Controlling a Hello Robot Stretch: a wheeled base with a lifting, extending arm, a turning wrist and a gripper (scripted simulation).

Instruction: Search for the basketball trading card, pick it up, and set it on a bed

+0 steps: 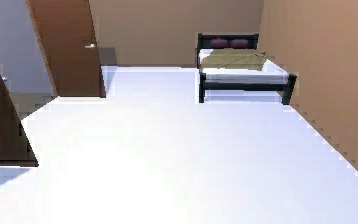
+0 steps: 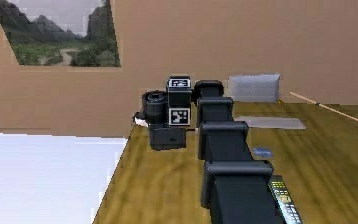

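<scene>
- The dark two-finger gripper (image 2: 145, 120) reaches over the brown wooden tabletop (image 2: 152, 185), probably searching; its hold cannot be told.
- The black-framed bed with a tan blanket (image 1: 237, 66) stands ready as the destination.

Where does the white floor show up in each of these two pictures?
Forward view: the white floor covers the middle and bottom, running up to the bed.
Arm side view: the white floor lies in the bottom left corner, beside a wooden surface.
Shared landmark: the tan wall, which meets the floor in both.
</scene>
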